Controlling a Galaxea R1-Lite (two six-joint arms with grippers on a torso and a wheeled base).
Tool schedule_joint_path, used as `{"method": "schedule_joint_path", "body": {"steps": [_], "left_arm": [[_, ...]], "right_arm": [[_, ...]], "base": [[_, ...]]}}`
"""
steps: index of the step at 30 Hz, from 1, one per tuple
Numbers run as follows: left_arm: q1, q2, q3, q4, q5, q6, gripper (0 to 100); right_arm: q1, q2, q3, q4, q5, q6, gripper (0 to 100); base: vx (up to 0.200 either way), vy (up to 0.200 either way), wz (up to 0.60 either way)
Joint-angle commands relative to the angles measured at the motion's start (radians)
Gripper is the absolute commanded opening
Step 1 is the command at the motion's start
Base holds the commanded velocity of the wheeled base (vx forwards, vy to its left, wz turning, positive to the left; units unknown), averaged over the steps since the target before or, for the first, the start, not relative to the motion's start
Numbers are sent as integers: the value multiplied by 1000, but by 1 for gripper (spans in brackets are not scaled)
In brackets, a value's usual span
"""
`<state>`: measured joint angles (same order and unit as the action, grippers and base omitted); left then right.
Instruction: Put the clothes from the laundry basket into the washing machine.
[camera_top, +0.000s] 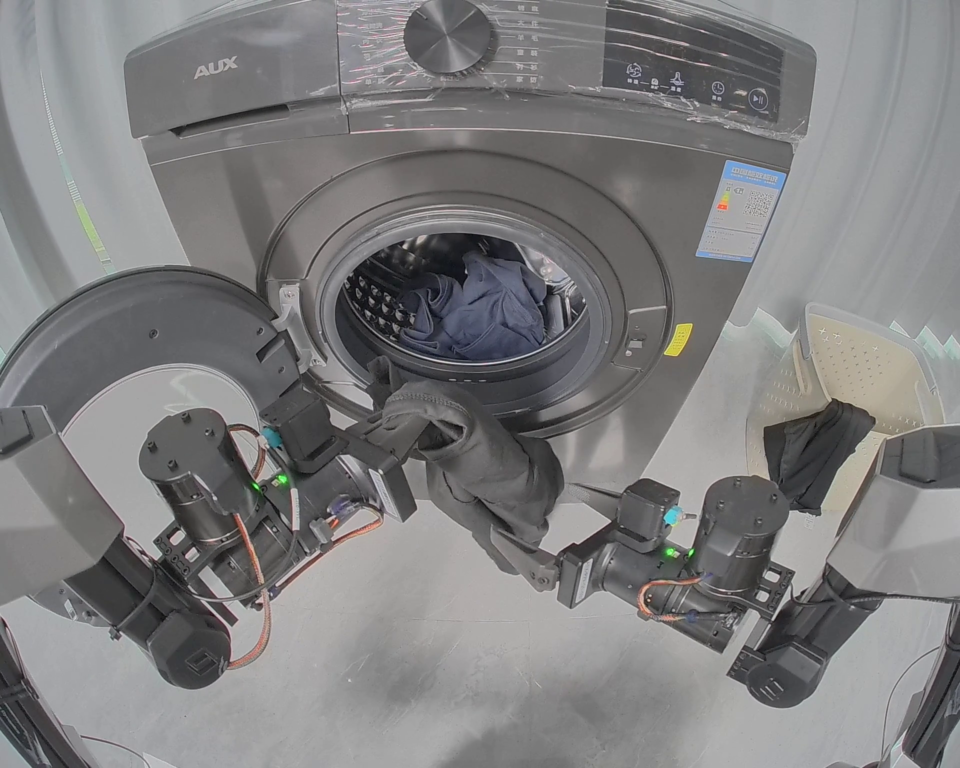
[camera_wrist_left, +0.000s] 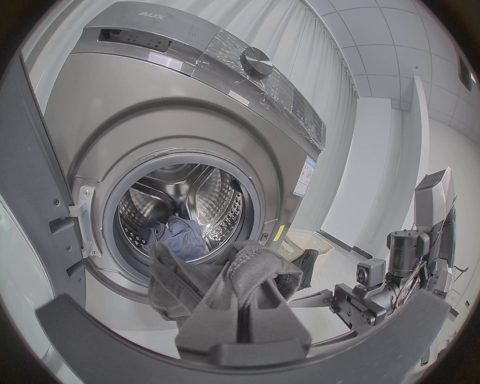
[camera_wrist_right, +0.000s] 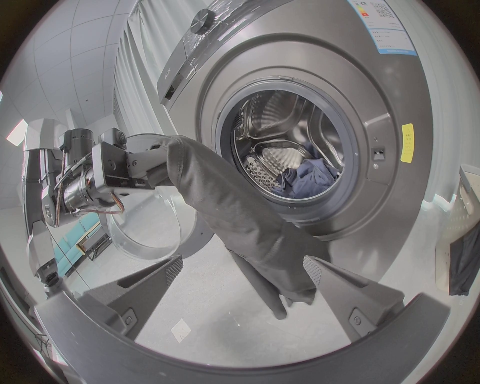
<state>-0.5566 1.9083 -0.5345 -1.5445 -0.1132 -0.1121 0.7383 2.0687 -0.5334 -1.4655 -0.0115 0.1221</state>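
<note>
The grey washing machine (camera_top: 620, 200) stands with its round door (camera_top: 130, 330) swung open to the left. Blue clothes (camera_top: 490, 310) lie inside the drum. My left gripper (camera_top: 390, 415) is shut on a dark grey garment (camera_top: 490, 470) just below and in front of the drum's lower rim. The garment droops down to the right, and its lower end hangs between the spread fingers of my open right gripper (camera_top: 535, 515). In the left wrist view the gripper (camera_wrist_left: 245, 295) pinches the grey garment (camera_wrist_left: 185, 285). In the right wrist view the garment (camera_wrist_right: 235, 210) rests against one finger (camera_wrist_right: 345, 290).
A cream laundry basket (camera_top: 860, 370) sits on the floor to the right of the machine, with a black garment (camera_top: 815, 450) draped over its near rim. The open door takes up the space on the left. Bare grey floor lies in front.
</note>
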Motion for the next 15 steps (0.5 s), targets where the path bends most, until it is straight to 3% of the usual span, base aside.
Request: {"method": "schedule_joint_path", "body": {"steps": [1, 6, 15], "left_arm": [[3, 15, -21, 0, 1, -1, 0], [1, 23, -44, 0, 6, -1, 0], [-8, 35, -52, 0, 24, -3, 0]], "right_arm": [[10, 53, -91, 1, 4, -7, 100], [30, 114, -195, 10, 34, -30, 100], [47, 209, -301, 8, 34, -38, 100]], "base": [[0, 0, 0], [0, 0, 0], [0, 0, 0]]}}
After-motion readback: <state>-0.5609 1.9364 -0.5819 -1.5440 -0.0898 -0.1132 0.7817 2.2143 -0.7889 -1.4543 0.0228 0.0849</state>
